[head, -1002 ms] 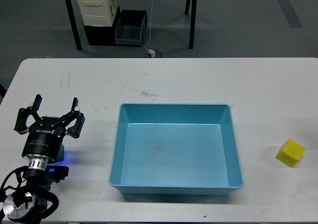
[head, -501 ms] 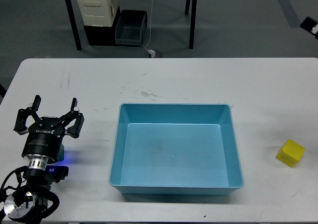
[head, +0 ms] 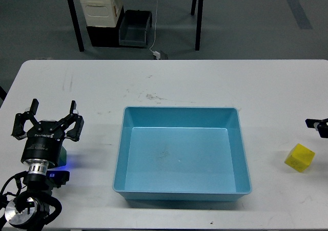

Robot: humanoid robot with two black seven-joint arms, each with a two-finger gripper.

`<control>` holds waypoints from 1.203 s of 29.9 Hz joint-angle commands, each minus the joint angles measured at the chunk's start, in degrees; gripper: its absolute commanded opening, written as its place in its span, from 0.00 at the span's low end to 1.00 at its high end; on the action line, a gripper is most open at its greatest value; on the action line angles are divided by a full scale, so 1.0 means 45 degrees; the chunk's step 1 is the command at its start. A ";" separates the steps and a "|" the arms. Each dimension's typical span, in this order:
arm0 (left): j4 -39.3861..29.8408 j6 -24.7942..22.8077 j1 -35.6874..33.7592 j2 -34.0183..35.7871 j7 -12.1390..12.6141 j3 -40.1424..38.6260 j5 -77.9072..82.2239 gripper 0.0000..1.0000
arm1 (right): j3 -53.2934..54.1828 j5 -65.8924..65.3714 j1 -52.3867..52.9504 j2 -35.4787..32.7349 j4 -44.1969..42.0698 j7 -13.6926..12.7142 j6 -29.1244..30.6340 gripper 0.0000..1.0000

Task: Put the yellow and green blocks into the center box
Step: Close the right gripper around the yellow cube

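Left gripper (head: 49,117) sitting spread over white table (head: 205,82), blue box (head: 182,154) to its right; it has shifted slightly left, and right gripper (head: 318,126) is now entering, state unclear.

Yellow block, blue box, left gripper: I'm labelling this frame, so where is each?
yellow block (head: 299,158), head view, front face
blue box (head: 181,109), head view, far rim
left gripper (head: 49,120), head view, between fingertips

Yellow block (head: 299,158) right of blue box (head: 182,196).
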 commanded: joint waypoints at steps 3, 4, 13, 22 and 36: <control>0.0156 0.0001 -0.0001 -0.0073 -0.0009 0.0000 0.0001 1.00 | -0.1574 -0.1691 0.0671 0.0314 0.0034 -0.0007 -0.0017 0.99; 0.0176 0.0001 -0.0001 -0.0093 -0.0048 0.0000 0.0001 1.00 | -0.1691 -0.1983 0.0671 0.0353 0.0014 -0.0007 0.0002 0.99; 0.0176 0.0001 -0.0001 -0.0093 -0.0243 0.0000 0.0001 1.00 | -0.2004 -0.2049 0.0749 0.1153 -0.0161 -0.0007 0.0138 0.99; 0.0196 0.0001 -0.0001 -0.0073 -0.0420 0.0000 0.0001 1.00 | -0.2298 -0.2049 0.0730 0.1740 -0.0611 -0.0007 0.1565 0.99; 0.0294 0.0001 0.0018 -0.0073 -0.0420 0.0000 0.0001 1.00 | -0.2669 -0.2049 0.0554 0.2501 -0.1644 -0.0007 0.1565 0.99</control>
